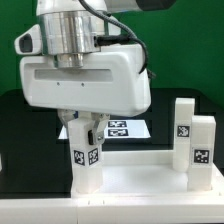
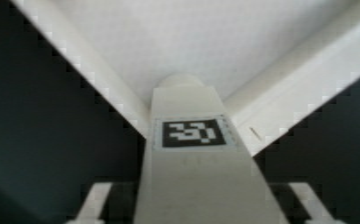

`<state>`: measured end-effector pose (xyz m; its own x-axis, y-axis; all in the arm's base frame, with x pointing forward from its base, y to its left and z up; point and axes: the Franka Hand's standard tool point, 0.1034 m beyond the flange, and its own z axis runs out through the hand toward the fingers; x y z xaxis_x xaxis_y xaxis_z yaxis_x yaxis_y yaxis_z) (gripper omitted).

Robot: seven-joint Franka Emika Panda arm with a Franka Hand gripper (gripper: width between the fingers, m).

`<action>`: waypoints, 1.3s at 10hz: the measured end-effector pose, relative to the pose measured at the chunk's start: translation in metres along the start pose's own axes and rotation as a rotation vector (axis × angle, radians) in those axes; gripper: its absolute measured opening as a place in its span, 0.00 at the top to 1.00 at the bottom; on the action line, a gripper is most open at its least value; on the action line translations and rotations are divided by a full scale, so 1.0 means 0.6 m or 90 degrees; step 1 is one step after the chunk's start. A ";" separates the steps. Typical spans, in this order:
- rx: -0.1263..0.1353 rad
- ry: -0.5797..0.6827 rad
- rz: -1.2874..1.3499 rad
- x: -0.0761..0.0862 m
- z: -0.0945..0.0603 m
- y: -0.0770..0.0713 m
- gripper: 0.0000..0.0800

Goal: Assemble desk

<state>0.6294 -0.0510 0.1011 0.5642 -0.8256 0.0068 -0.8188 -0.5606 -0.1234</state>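
Note:
My gripper is shut on a blocky white desk leg, which it holds upright by its upper part. The leg carries black-and-white tags and stands at a corner of the white rimmed tabletop panel, on the exterior view's left. In the wrist view the leg runs straight out from between my fingers, with my gripper closed against its sides. Its far end meets the spot where two rims of the tabletop join. The corner socket under it is hidden.
Two more white tagged legs stand upright on the exterior view's right, close to the panel's right side. The marker board lies flat on the black table behind the panel.

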 end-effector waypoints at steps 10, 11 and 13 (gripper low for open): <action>0.025 -0.015 0.315 0.001 0.004 0.001 0.26; 0.032 -0.004 0.220 0.003 0.002 -0.001 0.26; 0.029 0.007 0.064 -0.007 -0.008 -0.012 0.19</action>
<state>0.6322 -0.0438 0.1068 0.4785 -0.8781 0.0029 -0.8653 -0.4720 -0.1687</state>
